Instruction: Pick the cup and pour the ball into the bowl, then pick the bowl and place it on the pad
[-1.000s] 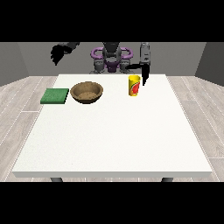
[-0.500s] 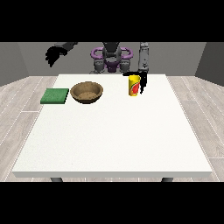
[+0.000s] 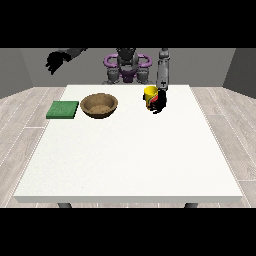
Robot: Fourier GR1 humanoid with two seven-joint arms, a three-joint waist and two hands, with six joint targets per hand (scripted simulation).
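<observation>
Cup: the yellow cup (image 3: 150,95) with red markings stands upright on the bench (image 3: 130,155), far side, right of the middle
Hand at the view's right: my hand (image 3: 160,102) is down against the cup's right side, its dark fingers curled around the cup
Hand at the view's left: my other hand (image 3: 54,62) hangs raised in the air beyond the bench's far left corner, holding nothing; whether its fingers are spread or curled I cannot tell
Bowl: the brown bowl (image 3: 100,105) sits left of the cup, well apart from it
Pad: the green pad (image 3: 63,109) lies flat just left of the bowl
Ball: I cannot see it
</observation>
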